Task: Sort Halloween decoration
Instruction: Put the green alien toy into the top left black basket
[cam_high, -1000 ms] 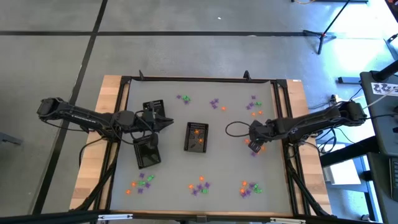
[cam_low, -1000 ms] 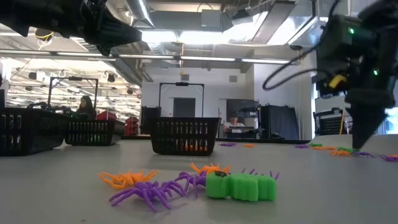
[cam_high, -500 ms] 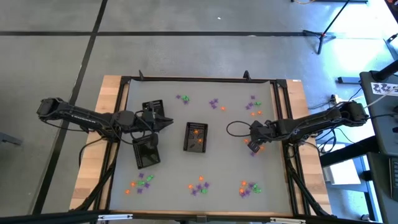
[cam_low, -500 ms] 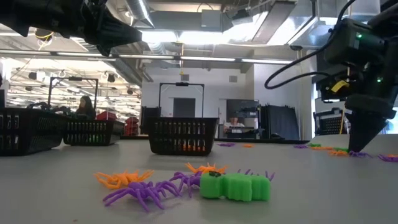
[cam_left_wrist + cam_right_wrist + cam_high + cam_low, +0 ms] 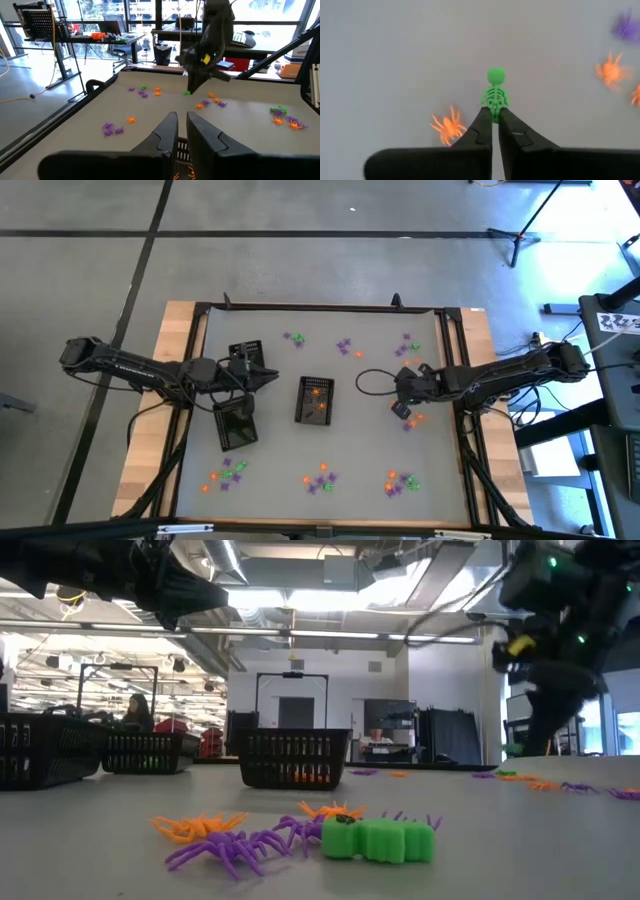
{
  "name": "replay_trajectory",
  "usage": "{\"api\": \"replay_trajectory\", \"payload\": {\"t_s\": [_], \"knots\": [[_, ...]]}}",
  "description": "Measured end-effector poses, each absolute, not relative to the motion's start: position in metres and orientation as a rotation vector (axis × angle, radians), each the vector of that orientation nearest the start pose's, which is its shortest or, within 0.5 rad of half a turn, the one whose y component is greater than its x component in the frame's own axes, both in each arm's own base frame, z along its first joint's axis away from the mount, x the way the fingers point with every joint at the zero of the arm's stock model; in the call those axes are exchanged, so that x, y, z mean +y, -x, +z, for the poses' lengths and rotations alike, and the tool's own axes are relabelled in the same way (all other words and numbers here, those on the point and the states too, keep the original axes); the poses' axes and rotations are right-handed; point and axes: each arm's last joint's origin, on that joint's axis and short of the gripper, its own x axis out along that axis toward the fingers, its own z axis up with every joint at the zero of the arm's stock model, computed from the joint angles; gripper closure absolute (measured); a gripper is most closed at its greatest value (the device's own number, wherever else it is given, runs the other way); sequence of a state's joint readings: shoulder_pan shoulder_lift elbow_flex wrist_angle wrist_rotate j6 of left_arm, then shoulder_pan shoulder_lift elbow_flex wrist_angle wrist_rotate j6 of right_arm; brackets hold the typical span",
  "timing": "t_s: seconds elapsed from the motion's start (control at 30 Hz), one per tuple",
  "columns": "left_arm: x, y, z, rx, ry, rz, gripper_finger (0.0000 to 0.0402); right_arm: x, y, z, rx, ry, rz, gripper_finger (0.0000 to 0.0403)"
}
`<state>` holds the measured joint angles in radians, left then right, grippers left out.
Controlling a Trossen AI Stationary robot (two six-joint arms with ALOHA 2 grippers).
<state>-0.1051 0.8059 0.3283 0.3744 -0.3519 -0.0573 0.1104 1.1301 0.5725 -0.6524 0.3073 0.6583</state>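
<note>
right gripper [image 5: 495, 117] clamped on green skeleton [image 5: 494, 95], lifted off table | skeleton's long axis runs straight out from fingertips | centre tray [image 5: 317, 400] lies toward left arm, the drop is probably a tray past it | left gripper [image 5: 181, 131] together, waiting over trays

Three black trays [image 5: 316, 400] sit on the surface [image 5: 270, 450], two arms, and roughly seven trinket clusters [image 5: 320, 478] (too tiny to count singly).

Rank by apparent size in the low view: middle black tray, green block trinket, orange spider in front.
1. Middle black tray.
2. Green block trinket; it sits nearer the camera, so real size is unsure.
3. Orange spider, roughly alike.
</note>
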Motion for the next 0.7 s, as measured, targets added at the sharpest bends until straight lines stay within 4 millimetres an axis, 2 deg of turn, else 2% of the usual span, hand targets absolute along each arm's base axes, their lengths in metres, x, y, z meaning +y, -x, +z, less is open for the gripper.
{"api": "replay_trajectory", "payload": {"t_s": [0.23,0.4,0.57,0.7], "knots": [[-0.009,-0.177,0.225,0.093,0.037,0.250,0.0370,0.012,-0.208,0.202,0.799,-0.258,-0.494,0.0400],[-0.008,-0.177,0.225,0.087,0.076,0.264,0.0370,0.013,-0.228,0.214,0.609,-0.182,-0.425,0.0401],[-0.007,-0.177,0.225,0.079,0.119,0.310,0.0367,0.012,-0.248,0.217,0.461,-0.066,-0.461,0.0401],[-0.005,-0.181,0.219,0.102,0.141,0.347,0.0346,0.002,-0.266,0.212,0.386,-0.022,-0.466,0.0401]]}}
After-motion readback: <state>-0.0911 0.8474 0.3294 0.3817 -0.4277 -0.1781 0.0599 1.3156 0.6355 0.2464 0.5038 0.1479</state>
